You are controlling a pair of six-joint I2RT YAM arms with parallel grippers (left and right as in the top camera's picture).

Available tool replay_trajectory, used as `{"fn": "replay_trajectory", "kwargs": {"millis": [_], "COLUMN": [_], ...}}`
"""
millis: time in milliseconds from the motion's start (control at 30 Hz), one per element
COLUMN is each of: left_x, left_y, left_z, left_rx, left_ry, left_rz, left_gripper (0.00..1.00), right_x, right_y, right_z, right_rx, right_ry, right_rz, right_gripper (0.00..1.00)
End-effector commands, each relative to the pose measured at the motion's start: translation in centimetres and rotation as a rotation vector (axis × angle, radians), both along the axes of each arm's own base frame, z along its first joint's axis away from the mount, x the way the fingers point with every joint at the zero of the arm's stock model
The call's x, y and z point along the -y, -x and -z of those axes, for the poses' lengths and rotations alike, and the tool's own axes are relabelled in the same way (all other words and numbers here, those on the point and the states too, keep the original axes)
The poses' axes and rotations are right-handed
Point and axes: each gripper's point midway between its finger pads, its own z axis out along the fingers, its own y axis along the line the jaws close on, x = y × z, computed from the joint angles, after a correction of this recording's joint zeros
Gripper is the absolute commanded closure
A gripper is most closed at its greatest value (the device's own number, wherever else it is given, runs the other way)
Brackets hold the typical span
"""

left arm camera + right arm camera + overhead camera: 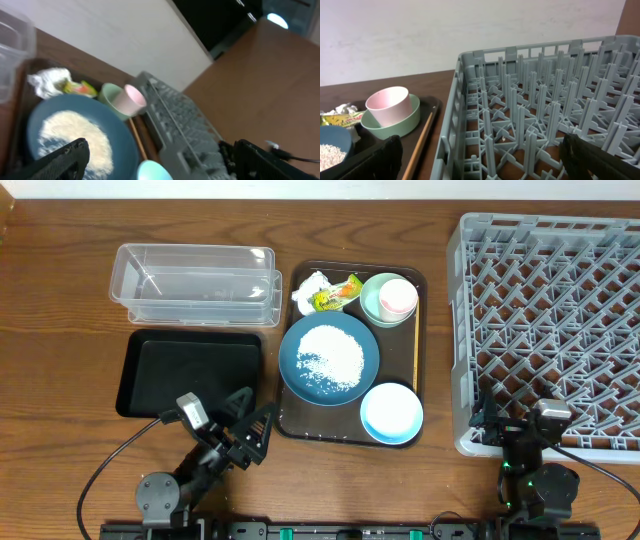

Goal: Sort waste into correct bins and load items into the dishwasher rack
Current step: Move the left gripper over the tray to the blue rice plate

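Observation:
A brown serving tray [425, 330] holds a dark blue plate [305, 375] with a heap of rice [331, 356], a light blue bowl [391, 413], a mint green bowl [368, 302] with a pink cup [397, 296] in it, crumpled tissue [310, 290] with a yellow-green scrap [335, 295], and a thin wooden stick [416, 345]. The clear tub [195, 283] and black tray [190, 372] lie to the left. The grey rack [550, 320] stands at right. My left gripper [250, 430] is open near the tray's front left corner. My right gripper [515, 425] is open at the rack's front edge.
The wooden table [60, 330] extends left of the tub. In the right wrist view the rack's upright pegs [535, 100] fill the middle, with the pink cup [390, 106] and green bowl [395, 127] at left. Cables [100, 470] trail from both grippers' cameras.

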Motion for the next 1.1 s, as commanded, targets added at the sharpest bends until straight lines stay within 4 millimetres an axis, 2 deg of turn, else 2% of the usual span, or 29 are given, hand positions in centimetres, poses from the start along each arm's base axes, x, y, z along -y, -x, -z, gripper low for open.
{"fn": "replay_trajectory", "kwargs": {"millis": [0, 233, 400, 467, 567, 700, 833, 933, 1067], "left_x": [0.4, -1.3, -1.3, -0.3, 1.8, 3.6, 4.8, 7.0, 10.4], "left_y": [1.0, -1.6, -4.2, -4.8, -6.1, -7.4, -7.9, -8.6, -9.5], "left_z": [-3.1, -3.6, -5.1, -5.5, -6.9, -5.2, -3.1, -2.9, -2.6], "left_rx": [0.004, -0.31, -0.535, -0.579, -0.487, -0.605, -0.715, -0.691, -0.623], "left_ry": [0.003, -0.247, -0.275, -0.242, -0.246, -0.365, -0.665, -0.806, -0.812], "left_rz": [0.033, -0.043, 0.014, 0.093, 0.243, 0.218, 0.094, 0.071, 0.125], "left_gripper": [0.06, 0.06, 0.06, 0.06, 0.06, 0.06, 0.06, 0.06, 0.06], "right_x": [-0.5, -0.5, -0.5, -0.5, -0.5, -0.5, -0.5, -0.5, -0.5], "right_y": [0.0, 0.0, 0.0, 0.0, 0.0, 0.0, 0.0, 0.0, 0.0], "right_z": [0.0, 0.0, 0.0, 0.0, 0.0, 0.0, 0.0, 0.0, 0.0], "right_rx": [-0.001, -0.001, -0.001, -0.001, -0.001, 0.0, 0.0, -0.001, -0.001], "right_ry": [0.011, 0.011, 0.011, 0.011, 0.011, 0.011, 0.011, 0.011, 0.011], "right_rz": [-0.018, -0.018, -0.018, -0.018, -0.018, -0.018, -0.018, -0.018, -0.018], "right_gripper": [0.01, 0.01, 0.02, 0.01, 0.01, 0.01, 0.01, 0.01, 0.01]}}
